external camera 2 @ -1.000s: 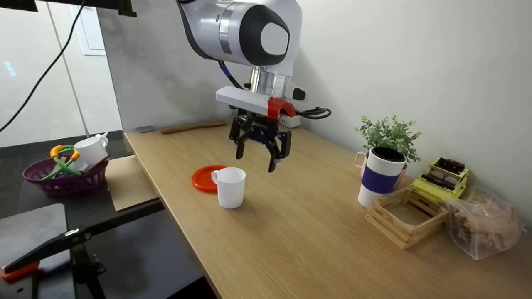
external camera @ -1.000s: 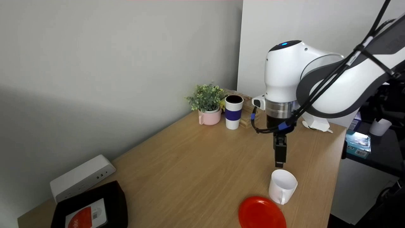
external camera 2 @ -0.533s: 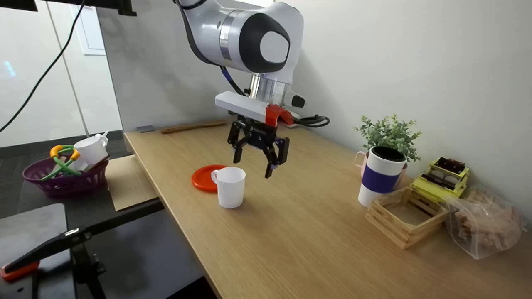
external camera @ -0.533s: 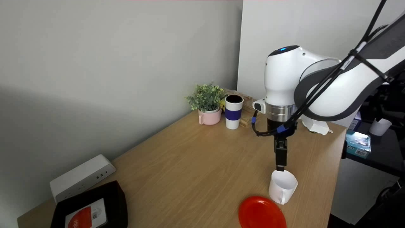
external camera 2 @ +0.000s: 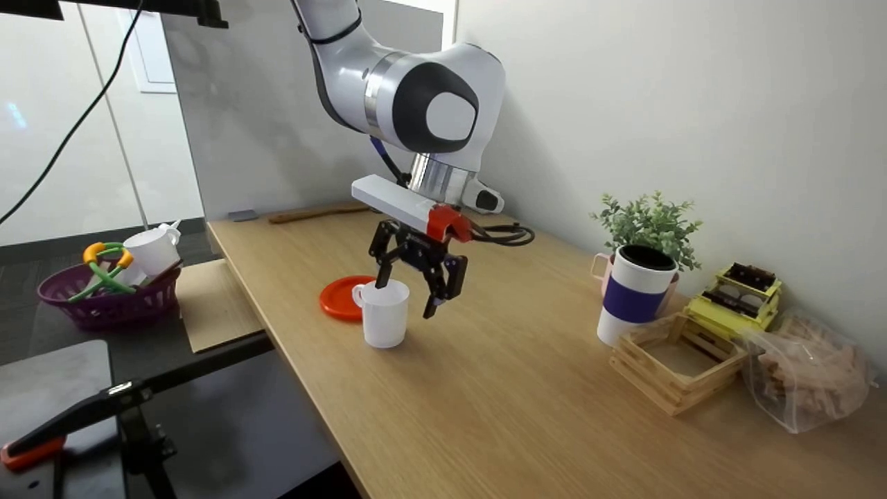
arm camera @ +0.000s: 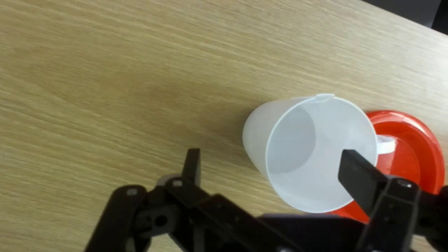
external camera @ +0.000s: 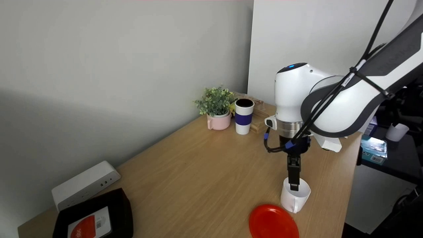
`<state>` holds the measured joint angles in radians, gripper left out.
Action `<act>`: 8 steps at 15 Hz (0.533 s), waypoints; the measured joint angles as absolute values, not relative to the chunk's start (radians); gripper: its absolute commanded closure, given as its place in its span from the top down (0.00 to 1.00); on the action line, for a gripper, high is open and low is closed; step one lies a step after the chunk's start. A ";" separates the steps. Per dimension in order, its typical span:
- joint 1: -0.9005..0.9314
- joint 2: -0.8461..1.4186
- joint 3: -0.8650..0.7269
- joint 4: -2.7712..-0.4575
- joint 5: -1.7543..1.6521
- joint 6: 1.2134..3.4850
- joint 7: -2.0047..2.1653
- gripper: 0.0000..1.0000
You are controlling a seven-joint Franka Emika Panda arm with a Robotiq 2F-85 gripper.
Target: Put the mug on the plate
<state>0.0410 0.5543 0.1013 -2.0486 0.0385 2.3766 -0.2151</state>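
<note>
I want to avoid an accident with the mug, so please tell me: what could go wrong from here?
In the wrist view, one of the open jaws overlaps the mug, the other the table. Going lower, a jaw might hit the mug and tip it.

The handle also overlaps the red plate there; whether they touch is unclear, but a nudge could shift the plate.

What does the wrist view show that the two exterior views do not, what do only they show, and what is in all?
Only the wrist view shows plainly the inner bottom of the mug.

Only the exterior views (both) show the potted plant, the blue-banded cup and the white robot arm.

All share the mug, the red plate, the table and the claw, whose jaws stand apart in the wrist view.
</note>
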 measured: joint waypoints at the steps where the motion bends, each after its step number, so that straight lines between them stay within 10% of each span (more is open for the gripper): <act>1: 0.041 0.560 0.102 -2.046 0.043 2.377 -0.215 0.71; 8: 0.041 0.566 0.102 -2.039 0.052 2.365 -0.213 0.26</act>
<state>0.0409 0.5661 0.1020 -2.0385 0.0518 2.3650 -0.2130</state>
